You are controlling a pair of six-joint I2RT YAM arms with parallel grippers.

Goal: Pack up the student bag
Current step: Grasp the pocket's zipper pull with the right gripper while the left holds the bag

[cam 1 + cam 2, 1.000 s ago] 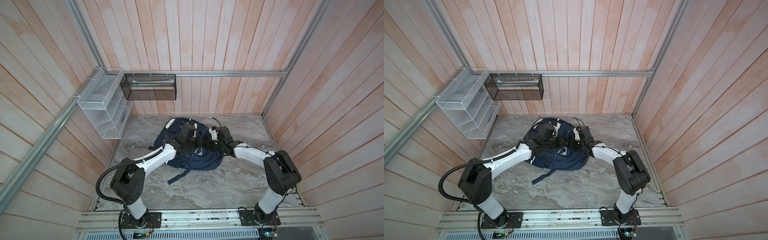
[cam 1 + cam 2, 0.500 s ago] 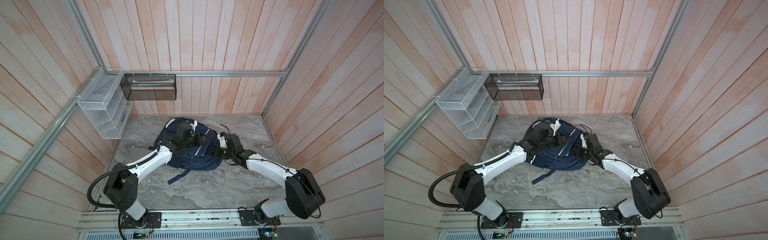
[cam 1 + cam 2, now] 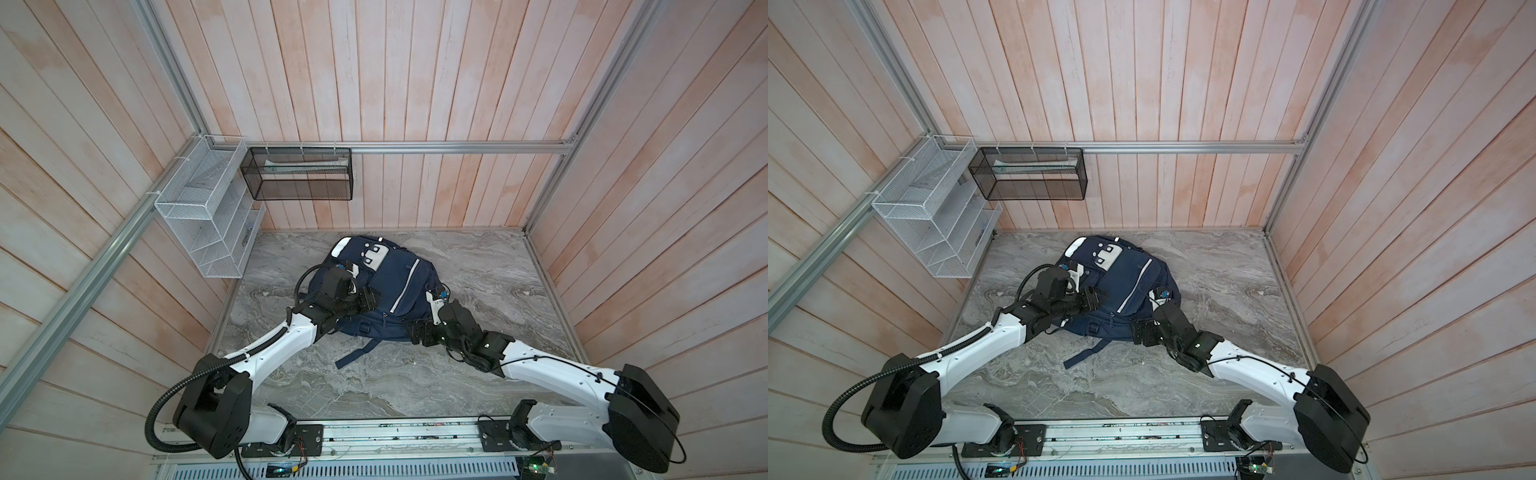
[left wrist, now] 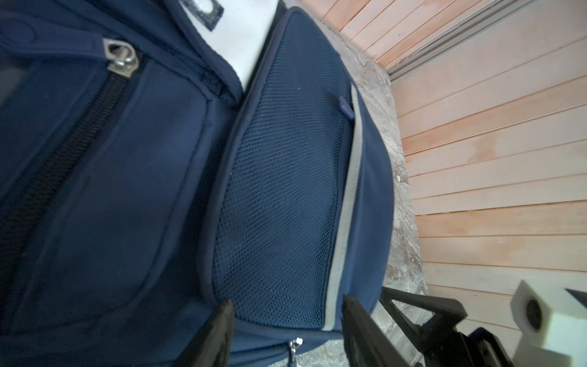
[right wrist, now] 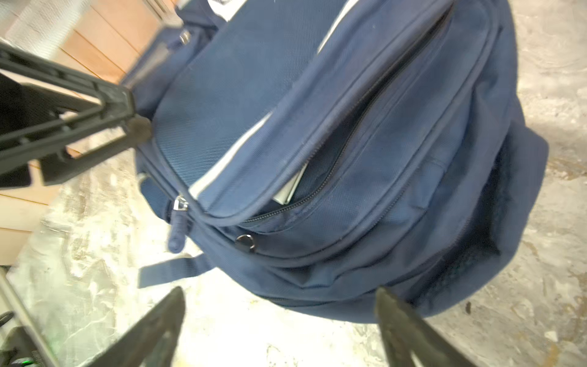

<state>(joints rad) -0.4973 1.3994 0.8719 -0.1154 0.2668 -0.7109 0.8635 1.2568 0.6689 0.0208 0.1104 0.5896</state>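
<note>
- One student bag (image 3: 388,286), navy fabric. It lies flat, front face up, toward the back middle of the marble table (image 3: 478,382), and shows in both top views.
- Two grippers attend it.
- Left gripper (image 4: 287,332): jaws spread, standing either side of the lower end of the mesh pocket (image 4: 282,190). Nothing is pinched, and whether the jaws touch the cloth cannot be told.
- Right gripper (image 5: 282,330): jaws spread wide and empty, hovering over bare table just beside the bag's near edge.
- Handling, by judgement: soft, slumping, not fragile. The cloth will likely bunch and slide under a pinch rather than lift as one piece. The bag is probably too bulky for one jaw to carry.
- Hold points, by judgement: the zip pull (image 5: 178,228), the piped lip of the half-open front compartment, or the loose strap (image 3: 357,353) trailing toward the arms.
- Contents showing: a pale flat edge (image 5: 290,187), paper or card, inside the open zip.
- Markings: a white patch (image 3: 370,254) with two dark buttons, and white stripes (image 3: 409,282). No brand, label or legible writing in any view.
</note>
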